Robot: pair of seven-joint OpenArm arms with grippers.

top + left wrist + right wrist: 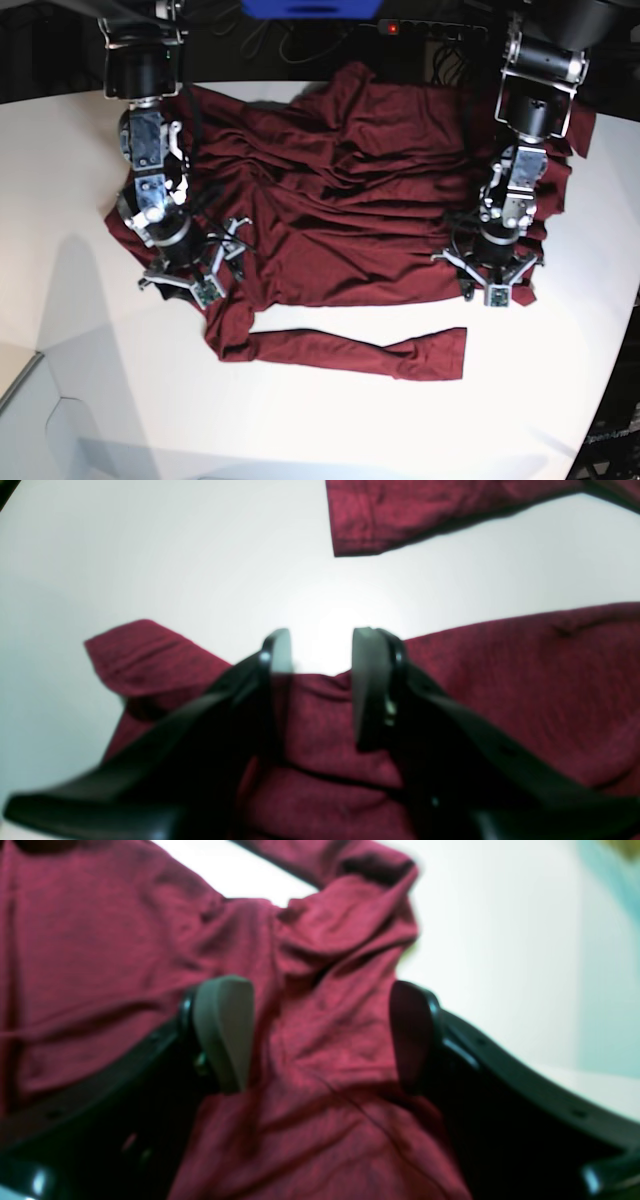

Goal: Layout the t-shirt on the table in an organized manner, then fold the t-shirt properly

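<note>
Right pincer [320, 1035] wide open over t-shirt [125, 940]; left pincer [320, 655] part-open, straddling hem.

Both wrist views are blurred. The dark maroon knit t-shirt [125, 955] runs past the right wrist view's left edge, and its far hem shows between the arms in the base view.

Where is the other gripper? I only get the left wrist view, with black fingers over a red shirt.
Observer: The right gripper hangs over the t-shirt's opposite side, jaws wide open.
Operator: Is the shirt all flat?
Observer: No. The base view shows ripples running across its middle.
Operator: Where does the long sleeve come from?
Observer: The sleeve starts near the right gripper and stretches across the table in front of the shirt.
</note>
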